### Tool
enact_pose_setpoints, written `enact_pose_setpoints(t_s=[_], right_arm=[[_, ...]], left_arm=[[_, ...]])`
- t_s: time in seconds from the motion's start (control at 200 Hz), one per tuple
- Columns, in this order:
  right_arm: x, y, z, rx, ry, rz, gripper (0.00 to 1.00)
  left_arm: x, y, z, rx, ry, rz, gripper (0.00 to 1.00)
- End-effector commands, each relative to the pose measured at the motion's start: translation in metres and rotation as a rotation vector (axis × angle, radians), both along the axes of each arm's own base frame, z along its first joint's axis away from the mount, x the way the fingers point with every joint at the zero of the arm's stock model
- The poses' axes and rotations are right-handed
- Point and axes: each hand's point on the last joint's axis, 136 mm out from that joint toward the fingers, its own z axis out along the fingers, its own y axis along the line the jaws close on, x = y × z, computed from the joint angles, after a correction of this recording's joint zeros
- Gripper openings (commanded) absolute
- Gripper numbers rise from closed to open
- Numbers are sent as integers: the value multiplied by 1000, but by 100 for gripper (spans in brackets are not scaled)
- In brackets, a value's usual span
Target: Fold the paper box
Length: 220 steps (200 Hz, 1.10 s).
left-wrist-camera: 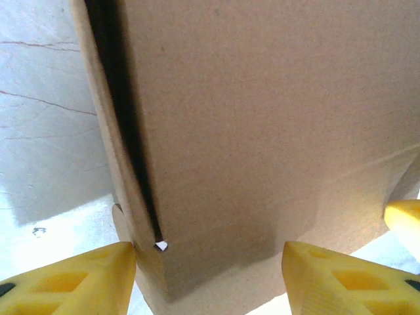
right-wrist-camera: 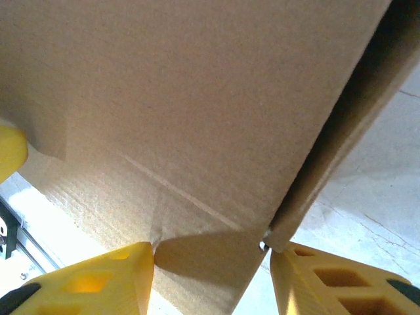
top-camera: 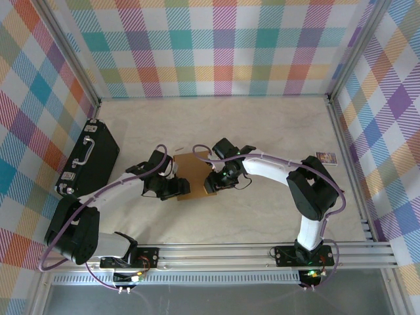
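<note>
Both arms bend inward from the near edge. The left gripper (left-wrist-camera: 209,256) and right gripper (right-wrist-camera: 211,256), fingers partly open, press close on opposite sides of the paper box (top-camera: 191,173) mid-table. A black case (top-camera: 92,161) lies farther left and a small packet (top-camera: 326,157) far right.

Paper box (top-camera: 190,176) at mid-table (top-camera: 262,125). Left gripper (top-camera: 174,189) against the box's left side, right gripper (top-camera: 212,182) against its right side. Hard case (top-camera: 92,157) well left of the box, by the wall. Small packet (top-camera: 326,157) well right of the box, near the table edge.
</note>
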Motion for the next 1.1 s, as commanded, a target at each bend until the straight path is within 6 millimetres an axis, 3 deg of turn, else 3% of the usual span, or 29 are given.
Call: enact_pose_setpoints(t_s=[0.0, 0.325, 0.72, 0.88, 1.095], right_arm=[[2, 5, 1, 21, -1, 1, 51], [-1, 8, -3, 38, 16, 4, 47], [-3, 14, 5, 72, 31, 11, 48], [-5, 15, 8, 84, 35, 14, 47], [-6, 12, -2, 63, 43, 11, 47]], left_arm=[[-1, 5, -6, 47, 4, -8, 60], [4, -3, -13, 10, 10, -11, 59], [8, -20, 9, -94, -14, -23, 58], [8, -18, 11, -89, -20, -24, 58], [8, -1, -6, 30, -6, -9, 58]])
